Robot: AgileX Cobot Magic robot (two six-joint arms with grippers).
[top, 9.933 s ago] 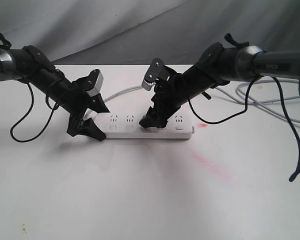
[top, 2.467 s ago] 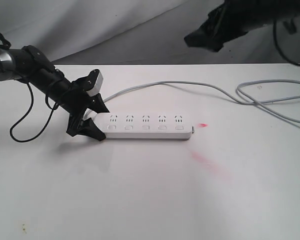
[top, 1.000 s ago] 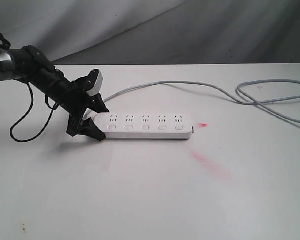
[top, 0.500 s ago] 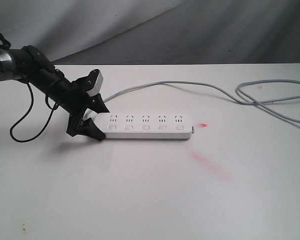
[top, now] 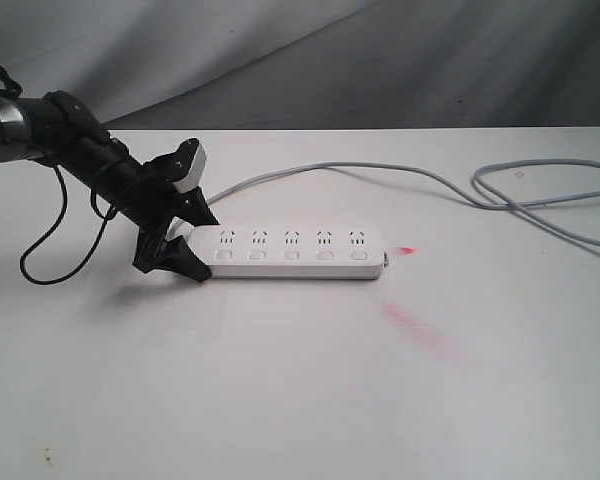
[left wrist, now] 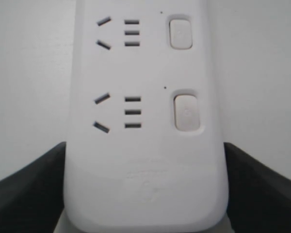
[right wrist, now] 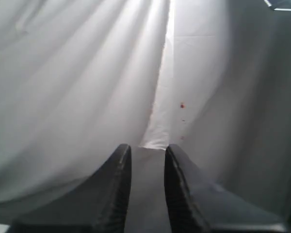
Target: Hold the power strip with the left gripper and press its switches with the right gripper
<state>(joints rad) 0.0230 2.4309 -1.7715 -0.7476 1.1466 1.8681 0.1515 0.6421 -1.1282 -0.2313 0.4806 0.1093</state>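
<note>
- Right gripper (right wrist: 147,148) is out of the exterior view. Its wrist view shows two black fingers drawn close with a thin slit between them, gripping nothing, pointed at draped grey cloth (right wrist: 63,73).
- Grey cord (top: 380,175) leaves from behind the power strip's (top: 295,252) gripped end, arcs beyond the strip and is cut off at the frame edge.
- Left wrist view catches only two of the switches (top: 291,256).
- White table (top: 280,400); a pink-red smear (top: 415,325) lies just off the strip's free end.
- Left gripper (top: 208,248) pinches the strip's end, one finger (left wrist: 34,184) against each long side. The strip lies flat on the table.
</note>
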